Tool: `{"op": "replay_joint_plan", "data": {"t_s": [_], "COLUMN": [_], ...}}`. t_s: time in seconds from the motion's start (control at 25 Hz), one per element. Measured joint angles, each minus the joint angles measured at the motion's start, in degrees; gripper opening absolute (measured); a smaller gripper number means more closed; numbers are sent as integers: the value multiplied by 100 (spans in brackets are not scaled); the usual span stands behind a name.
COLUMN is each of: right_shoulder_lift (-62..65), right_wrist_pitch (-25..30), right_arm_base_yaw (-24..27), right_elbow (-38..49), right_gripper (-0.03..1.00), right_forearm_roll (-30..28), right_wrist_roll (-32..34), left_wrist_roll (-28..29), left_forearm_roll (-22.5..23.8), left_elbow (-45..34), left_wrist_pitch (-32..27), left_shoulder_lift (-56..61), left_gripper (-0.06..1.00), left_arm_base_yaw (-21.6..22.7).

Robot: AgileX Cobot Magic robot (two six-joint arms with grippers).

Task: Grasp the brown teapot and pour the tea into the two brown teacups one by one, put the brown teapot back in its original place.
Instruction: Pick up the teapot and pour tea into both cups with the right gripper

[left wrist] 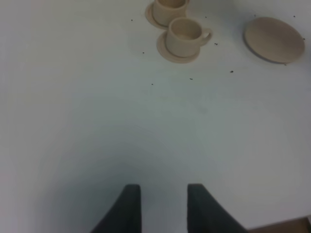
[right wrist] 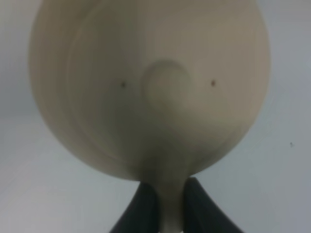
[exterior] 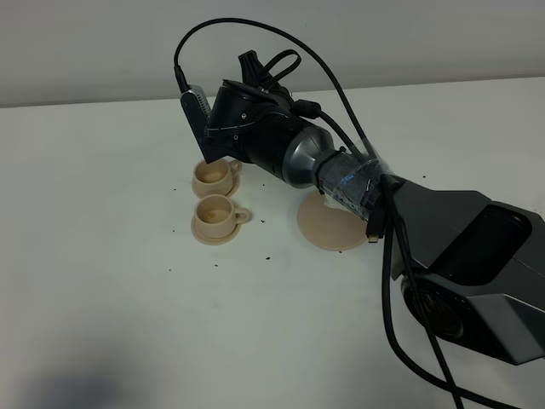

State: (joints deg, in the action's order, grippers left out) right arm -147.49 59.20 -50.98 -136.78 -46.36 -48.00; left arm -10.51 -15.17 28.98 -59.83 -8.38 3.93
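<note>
Right pincer (right wrist: 170, 198) around brown teapot (right wrist: 146, 87) handle

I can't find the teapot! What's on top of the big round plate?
Nothing: the big plate is bare. The right gripper holds the teapot by its handle. From high up, the arm covers part of the plate.
</note>
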Motion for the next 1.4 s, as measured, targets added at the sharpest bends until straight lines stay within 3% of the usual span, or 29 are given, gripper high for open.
{"op": "replay_joint_plan", "data": {"t_s": [1.4], "right_shoulder_lift": [0], "right_wrist_pitch": [122], "right_arm_base_yaw": [-223], "right_elbow": [0], "right_gripper": [11], "right_forearm_roll": [-540], "right_wrist_roll": [-67], "left_wrist_roll": [6], "left_forearm_roll": [0], "left_elbow": [0], "left_wrist_pitch": [0], "left_shoulder_lift": [0], "left_gripper": [25], "left_arm_base_yaw": [0]}}
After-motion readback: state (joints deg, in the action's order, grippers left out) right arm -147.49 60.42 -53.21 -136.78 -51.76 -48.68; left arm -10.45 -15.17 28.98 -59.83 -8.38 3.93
